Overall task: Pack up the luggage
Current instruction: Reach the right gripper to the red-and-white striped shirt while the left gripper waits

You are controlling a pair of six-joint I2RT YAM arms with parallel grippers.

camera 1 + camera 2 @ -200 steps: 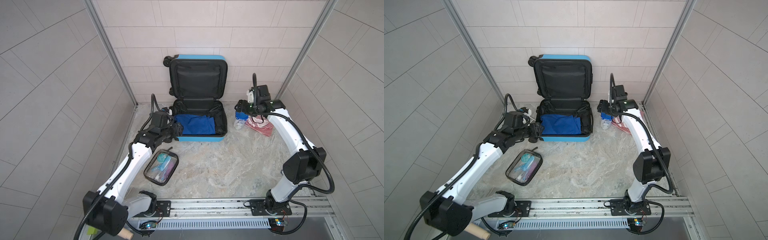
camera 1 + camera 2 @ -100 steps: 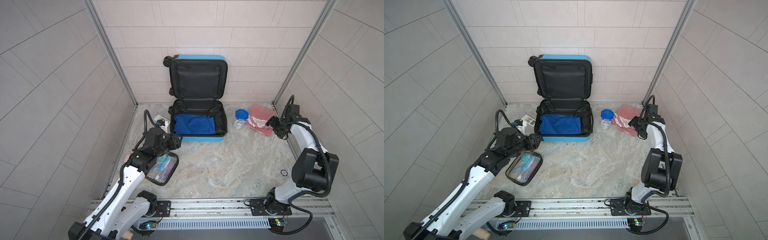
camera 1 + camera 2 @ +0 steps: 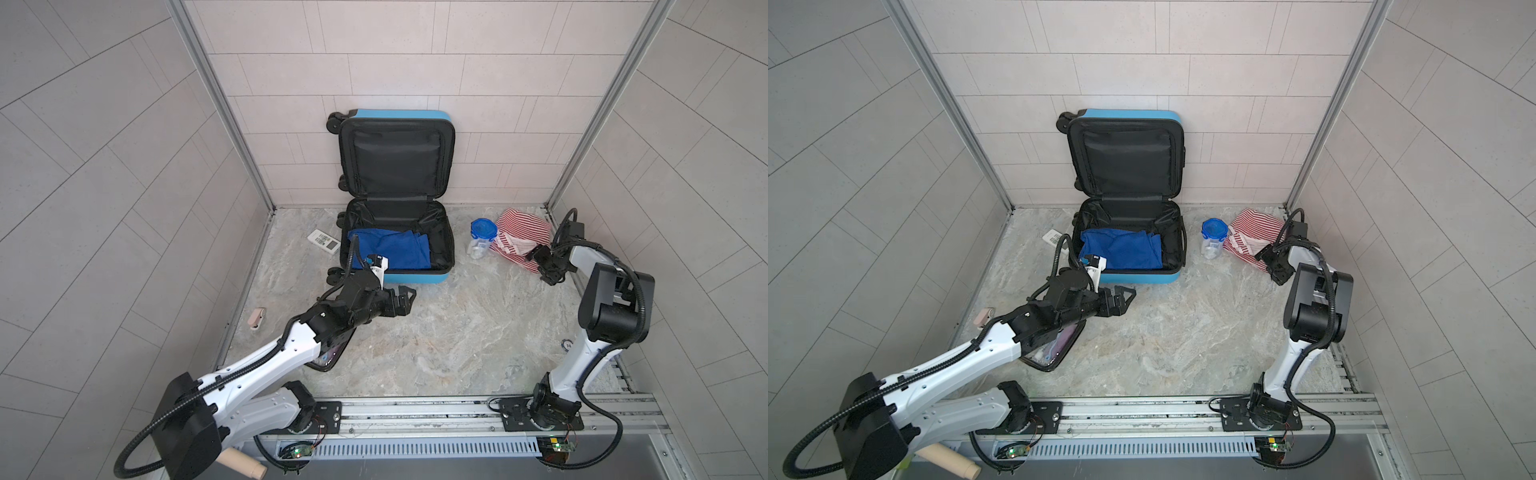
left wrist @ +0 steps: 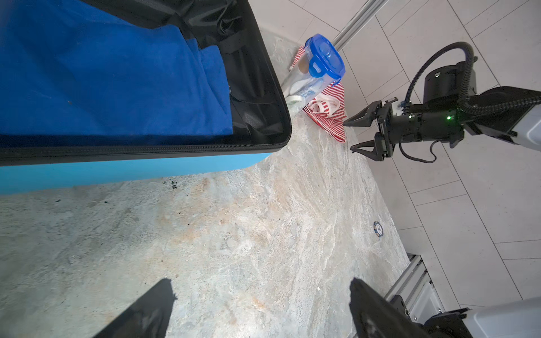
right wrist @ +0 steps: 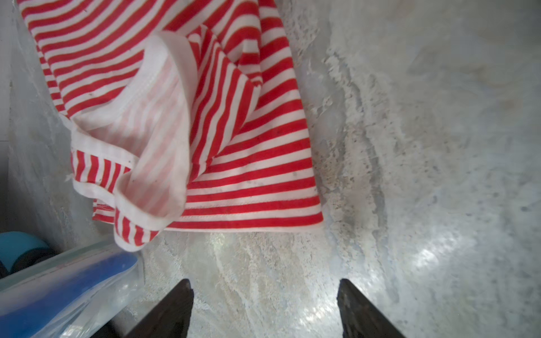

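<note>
Where the luggage sits: at the back of the worktop, tray flat and lid propped upright on the rear wall, so you likely need no tool to keep it open.
Blue cloth: already in the tray, spread toward the left arm's side. Bare black lining shows on the other side, which looks like your room for the next item.
Right tool: jaws spread and empty, low, aimed at the near hem of the striped shirt, close but not touching. You appear lined up to pinch that hem.
Left tool: jaws spread wide and empty, over bare worktop just in front of the luggage's near wall. It seems kept out of the right arm's route.
Tub: clear with a blue lid, standing between shirt and luggage, just beside the shirt. It is your main obstacle, so carry the shirt over or around it.
Pouch: clear, black-trimmed, partly under the left arm, not packed.
Remote: white, on the worktop just beside the luggage, clear of both tools.
Chip: small, near the right arm's base, out of the way.
</note>
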